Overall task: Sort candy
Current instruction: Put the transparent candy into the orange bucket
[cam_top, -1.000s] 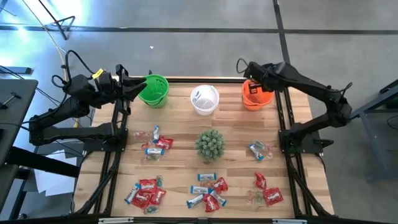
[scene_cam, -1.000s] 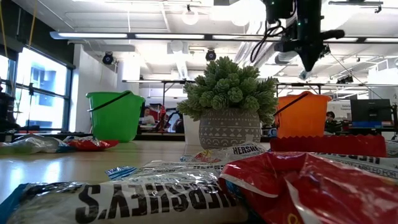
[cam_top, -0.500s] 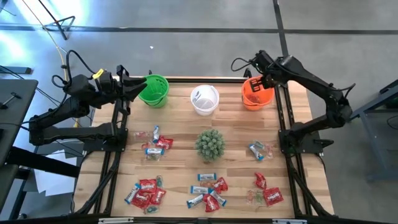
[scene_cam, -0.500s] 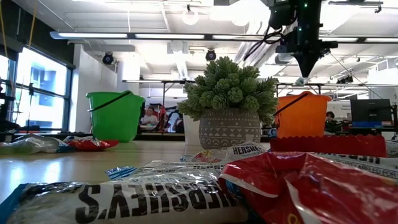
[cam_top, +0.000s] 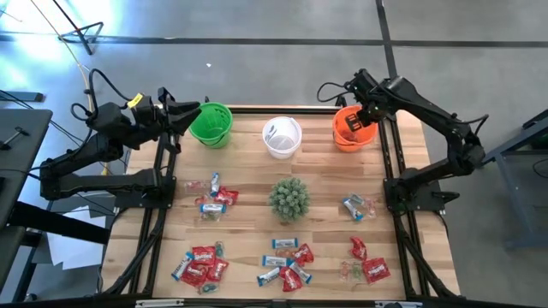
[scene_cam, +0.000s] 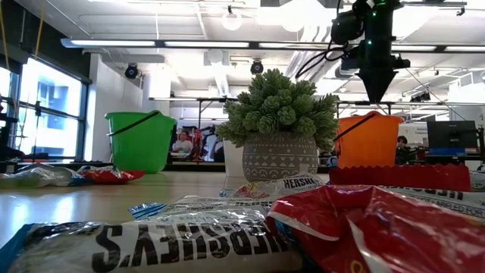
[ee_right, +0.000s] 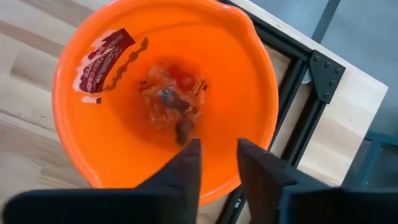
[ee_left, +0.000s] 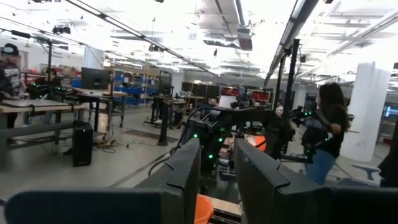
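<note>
Candy (cam_top: 285, 263) lies in loose heaps across the near and middle table (cam_top: 248, 231), shiny red wrappers mixed with pale blue-and-white ones, around the spiky plant (cam_top: 289, 198). Along the far edge stand a green cup (cam_top: 212, 125), a white cup (cam_top: 282, 137) and an orange cup (ee_right: 130, 124); the orange one holds a clear-wrapped sweet (ee_right: 169, 99). The right gripper (ee_right: 217, 163) hangs over it, fingers apart, empty. The left gripper (ee_left: 217, 168), fingers apart, waits far left beside the green cup.
</note>
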